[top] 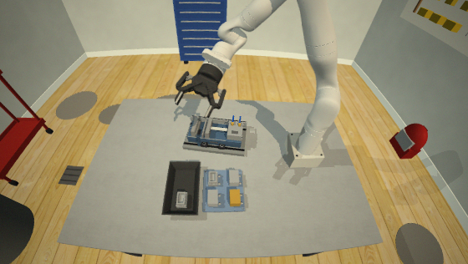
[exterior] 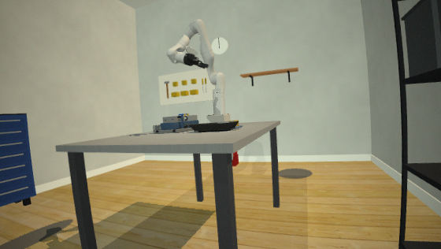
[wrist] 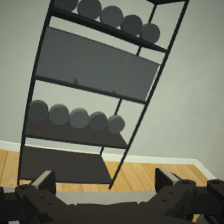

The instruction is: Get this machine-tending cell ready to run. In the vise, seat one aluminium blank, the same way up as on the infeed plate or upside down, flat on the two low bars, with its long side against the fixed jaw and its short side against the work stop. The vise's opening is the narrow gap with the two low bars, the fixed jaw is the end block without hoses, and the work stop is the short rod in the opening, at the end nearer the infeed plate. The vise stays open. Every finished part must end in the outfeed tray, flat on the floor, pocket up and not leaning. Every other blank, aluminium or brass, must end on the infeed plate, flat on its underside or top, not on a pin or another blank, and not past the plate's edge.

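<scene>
End effector: the end effector (top: 200,97) hangs high above the desk (top: 125,200), beyond the vise, fingers spread wide, nothing between them.
Vise: the vise (top: 216,134) sits mid-desk; a pale part lies in its opening, too small to tell whether blank or finished.
Outfeed tray: the black outfeed tray (top: 172,184) holds one finished part (top: 182,199) at its near end.
Infeed plate: the blue infeed plate (top: 224,209), just beside the tray, carries three grey pieces, one (top: 215,177) with a pocket-like recess, and a brass blank (top: 236,197).
Wrist view: a dark shelf rack (wrist: 31,95) against a wall, with both fingertips at the bottom edge.
</scene>
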Controlling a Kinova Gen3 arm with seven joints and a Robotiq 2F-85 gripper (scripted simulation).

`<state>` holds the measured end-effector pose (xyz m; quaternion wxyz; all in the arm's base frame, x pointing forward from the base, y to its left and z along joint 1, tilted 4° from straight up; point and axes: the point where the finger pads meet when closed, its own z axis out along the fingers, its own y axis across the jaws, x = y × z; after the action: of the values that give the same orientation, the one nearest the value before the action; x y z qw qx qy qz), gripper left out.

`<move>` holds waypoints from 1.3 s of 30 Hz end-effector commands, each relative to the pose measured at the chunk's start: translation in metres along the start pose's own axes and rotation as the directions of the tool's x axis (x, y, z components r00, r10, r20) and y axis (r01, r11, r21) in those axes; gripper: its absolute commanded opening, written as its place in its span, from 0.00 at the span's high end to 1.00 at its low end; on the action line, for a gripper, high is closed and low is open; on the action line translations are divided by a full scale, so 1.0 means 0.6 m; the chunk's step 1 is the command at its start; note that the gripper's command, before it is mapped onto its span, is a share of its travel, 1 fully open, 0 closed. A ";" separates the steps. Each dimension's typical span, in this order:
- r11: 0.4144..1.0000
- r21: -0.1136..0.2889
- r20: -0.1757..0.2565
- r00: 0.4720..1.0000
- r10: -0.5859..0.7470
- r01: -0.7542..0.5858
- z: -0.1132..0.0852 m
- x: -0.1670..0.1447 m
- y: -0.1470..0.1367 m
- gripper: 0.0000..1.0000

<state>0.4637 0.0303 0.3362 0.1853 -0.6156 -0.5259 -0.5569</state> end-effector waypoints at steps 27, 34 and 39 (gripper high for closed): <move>0.999 0.030 0.021 1.000 0.019 -0.020 0.008 -0.006 -0.015 0.00; 0.994 0.088 0.067 0.996 0.056 -0.061 0.023 -0.021 -0.046 0.00; 0.977 0.170 0.152 0.983 0.101 -0.127 0.041 -0.046 -0.094 0.00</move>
<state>0.4368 0.0488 0.2888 0.2263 -0.6635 -0.5410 -0.4646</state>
